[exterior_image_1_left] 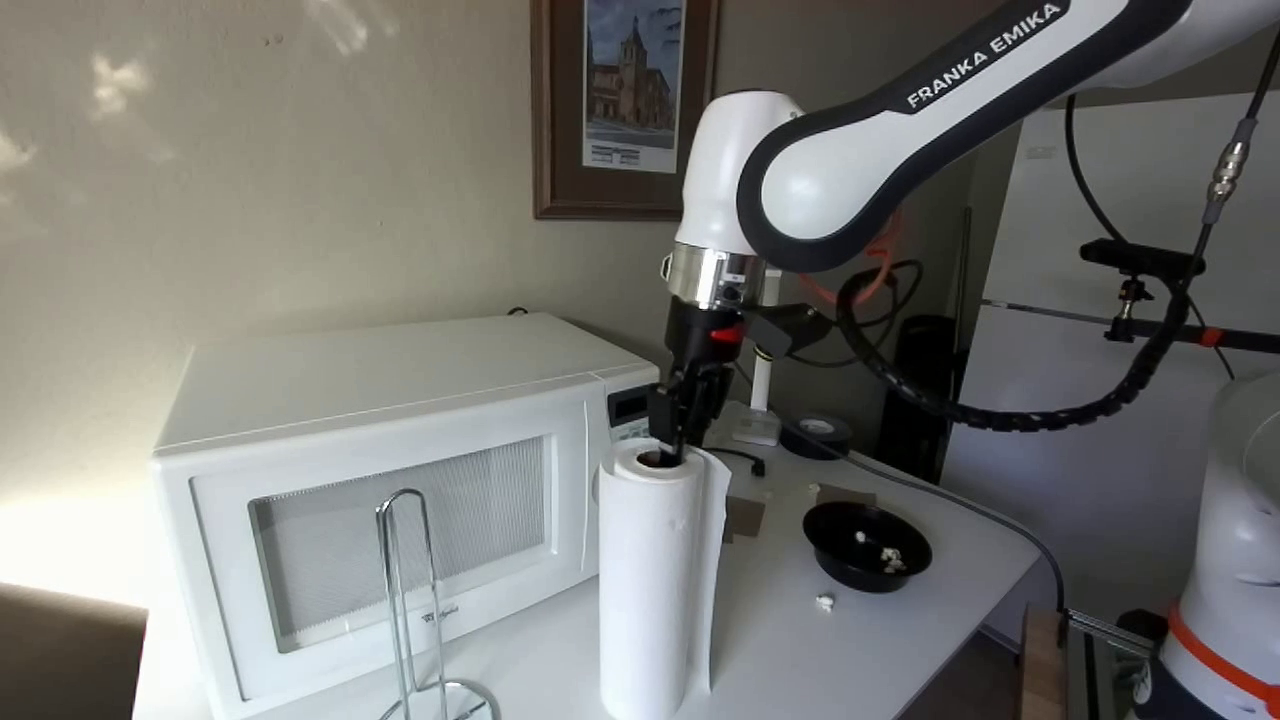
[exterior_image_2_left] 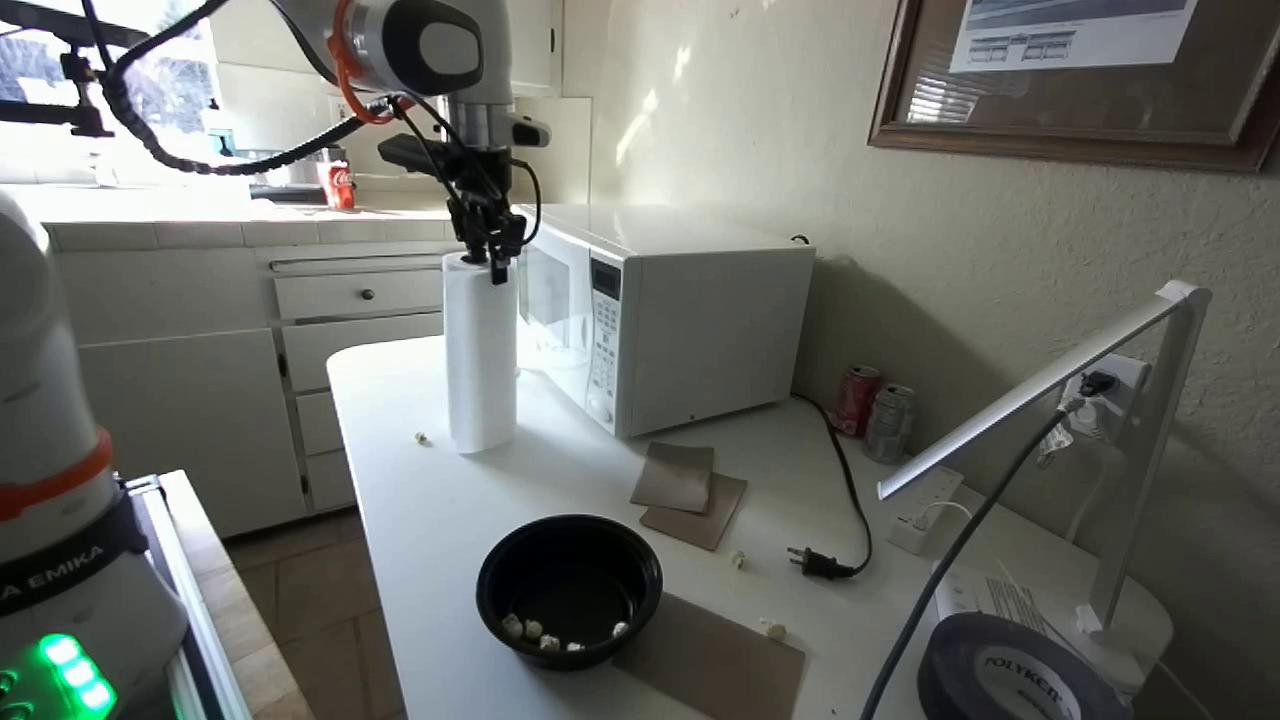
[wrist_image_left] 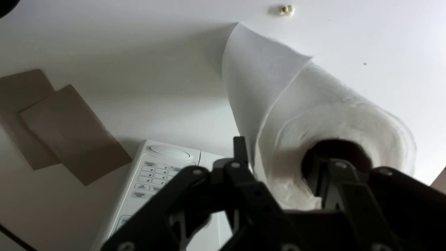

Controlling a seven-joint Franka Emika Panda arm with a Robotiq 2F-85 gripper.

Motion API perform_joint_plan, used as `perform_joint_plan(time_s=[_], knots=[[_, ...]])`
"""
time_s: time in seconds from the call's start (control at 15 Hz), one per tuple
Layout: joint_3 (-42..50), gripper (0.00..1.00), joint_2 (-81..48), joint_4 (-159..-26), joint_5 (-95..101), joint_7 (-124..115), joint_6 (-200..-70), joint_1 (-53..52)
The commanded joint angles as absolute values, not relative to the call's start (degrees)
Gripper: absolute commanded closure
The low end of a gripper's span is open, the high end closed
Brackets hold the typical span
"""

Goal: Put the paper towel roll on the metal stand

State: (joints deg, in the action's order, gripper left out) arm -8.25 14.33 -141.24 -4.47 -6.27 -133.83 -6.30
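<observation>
Paper towel roll (exterior_image_2_left: 482,370) upright in both exterior views, near rounded corner of worktop (exterior_image_2_left: 430,540) toward kitchen drawers (exterior_image_2_left: 320,298), close to edge facing robot base (exterior_image_2_left: 60,600); unclear if resting on worktop or just off it. Gripper (wrist_image_left: 281,153) pointing down on roll: one finger (wrist_image_left: 339,174) inside hollow core, the other outside, paper wall between. Parted by that wall; clamping or merely straddling, impossible to say. Loose sheet (wrist_image_left: 259,73) standing off roll side, best seen in wrist view, along with look down into core. Metal stand (exterior_image_1_left: 395,595) plain in an exterior view only, upright before door of Whirlpool microwave (exterior_image_1_left: 400,440), apart from roll, with roll between it and robot-side edge; wire foot cut by view edge. Keypad (wrist_image_left: 158,174) upside down in wrist view. Overlapping brown sheets (exterior_image_2_left: 675,475) in all views, between robot-side edge and wall-side edge. Black bowl (exterior_image_2_left: 570,560) with popcorn (exterior_image_2_left: 534,628) nearer robot-side edge, whole in both exterior views. Along wall-side edge, in an exterior view only, red drink can (exterior_image_2_left: 857,400) and silver drink can (exterior_image_2_left: 889,425). Toward wall-side corner away from roll, in both exterior views, LED desk lamp (exterior_image_2_left: 1040,388) and Polyken tape roll (exterior_image_2_left: 1000,660).
</observation>
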Motion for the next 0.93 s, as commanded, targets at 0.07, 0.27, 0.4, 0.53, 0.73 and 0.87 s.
perform_joint_plan(time_s=[0.07, 0.27, 0.4, 0.53, 0.73, 0.87], knots=[[-8.0, 0.92, 13.8, -141.0, -4.7, -5.8, -133.7, -6.8], [-8.4, 0.99, 15.3, -138.8, -4.2, -6.6, -130.7, -7.1], [-8.7, 0.98, 16.0, -136.7, -4.1, -6.8, -127.9, -7.4], [-9.4, 0.97, 16.6, -133.8, -3.4, -7.3, -123.9, -7.6], [-10.2, 0.97, 16.9, -128.5, -2.9, -7.8, -117.7, -7.8], [-10.7, 0.97, 16.7, -124.9, -2.5, -8.1, -114.6, -8.0]])
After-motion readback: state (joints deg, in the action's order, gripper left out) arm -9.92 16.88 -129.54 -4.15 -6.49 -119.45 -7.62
